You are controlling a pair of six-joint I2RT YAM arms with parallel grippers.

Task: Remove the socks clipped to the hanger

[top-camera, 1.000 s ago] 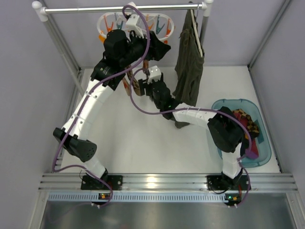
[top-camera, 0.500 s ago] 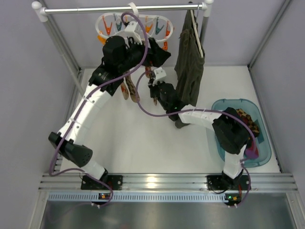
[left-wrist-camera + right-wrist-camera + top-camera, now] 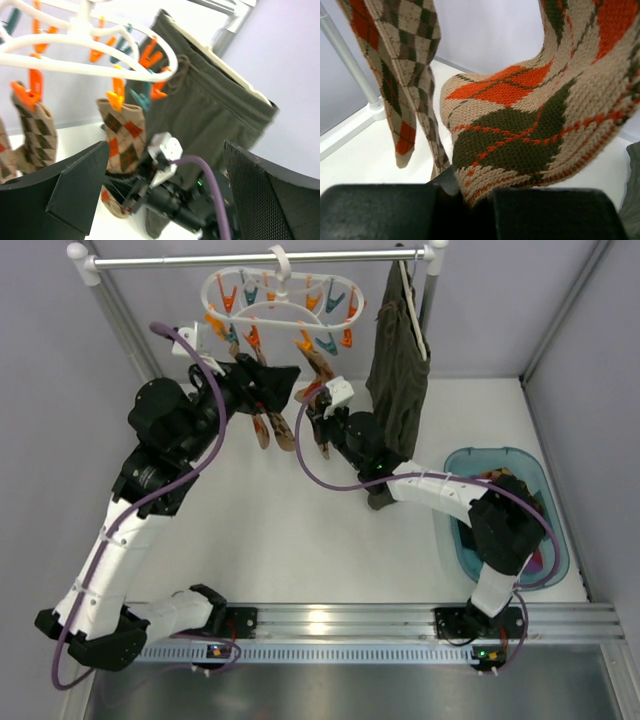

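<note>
The white hanger point(image 3: 209, 292) point(image 3: 75, 42) hangs from the top rail with orange and teal clips. Three tan argyle socks stay clipped to it. My right gripper point(image 3: 322, 438) point(image 3: 477, 200) is shut on the middle of the right-hand sock point(image 3: 318, 372) point(image 3: 520, 135) point(image 3: 122, 135), which an orange clip still holds. The other two socks point(image 3: 264, 428) point(image 3: 402, 75) point(image 3: 35, 130) dangle to its left. My left gripper point(image 3: 272, 383) point(image 3: 167, 200) stands wide open with nothing between its fingers point(image 3: 65, 190). It is just left of the held sock and below the hanger.
A long olive-green garment point(image 3: 395, 370) point(image 3: 215, 115) hangs from the same rail, right behind my right arm. A teal basket point(image 3: 548, 502) with socks in it sits on the table at the right. The rack's rail point(image 3: 200, 260) and its posts frame the back.
My left arm has drawn back left and down from the hanger, and its gripper has opened wide. My right gripper has shut on the argyle sock's middle.
</note>
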